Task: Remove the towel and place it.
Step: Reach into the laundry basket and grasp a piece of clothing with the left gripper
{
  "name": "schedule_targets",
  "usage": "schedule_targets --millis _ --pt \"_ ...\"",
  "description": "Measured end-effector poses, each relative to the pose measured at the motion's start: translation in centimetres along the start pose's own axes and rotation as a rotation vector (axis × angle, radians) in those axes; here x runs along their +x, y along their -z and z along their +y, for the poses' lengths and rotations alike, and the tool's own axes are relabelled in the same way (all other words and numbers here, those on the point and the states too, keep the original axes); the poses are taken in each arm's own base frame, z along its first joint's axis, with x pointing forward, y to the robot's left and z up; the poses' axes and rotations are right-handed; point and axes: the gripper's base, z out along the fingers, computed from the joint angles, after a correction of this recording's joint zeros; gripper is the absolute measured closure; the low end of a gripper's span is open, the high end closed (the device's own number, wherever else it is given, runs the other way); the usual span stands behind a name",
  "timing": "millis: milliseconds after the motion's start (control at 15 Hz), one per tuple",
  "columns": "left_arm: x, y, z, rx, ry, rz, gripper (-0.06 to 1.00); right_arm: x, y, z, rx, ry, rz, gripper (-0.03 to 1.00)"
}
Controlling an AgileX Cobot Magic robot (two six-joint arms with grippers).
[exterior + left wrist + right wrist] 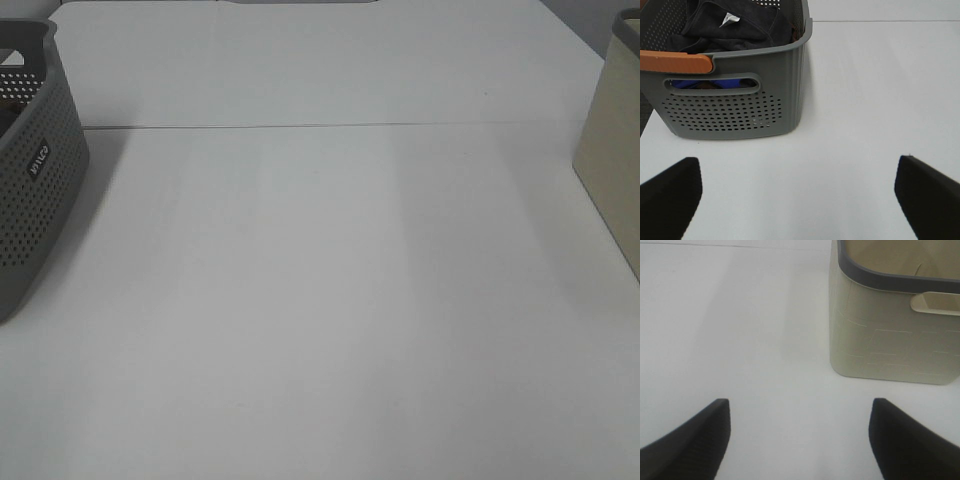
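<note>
The dark towel [735, 27] lies crumpled inside the grey perforated basket [730, 107], with a small white tag showing on it. The basket stands at the table's left edge in the exterior high view [35, 170]; the towel is hidden there. My left gripper [797, 197] is open and empty, some way in front of the basket above the bare table. My right gripper [799, 440] is open and empty, in front of a beige bin [895, 325]. Neither gripper shows in the exterior high view.
The beige bin with a dark grey rim stands at the table's right edge [615, 150]. The grey basket has an orange handle [675, 62] and something blue behind its handle slot [710, 83]. A seam [330, 126] crosses the white table.
</note>
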Motion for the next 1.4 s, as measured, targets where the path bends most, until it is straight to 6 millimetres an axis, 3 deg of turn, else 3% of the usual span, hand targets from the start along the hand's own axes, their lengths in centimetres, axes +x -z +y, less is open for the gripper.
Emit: schedule_targets --millis 1400 --pt "0.0 0.0 0.0 0.0 0.0 0.0 -0.05 0.0 0.0 0.0 0.0 0.0 0.0 0.22"
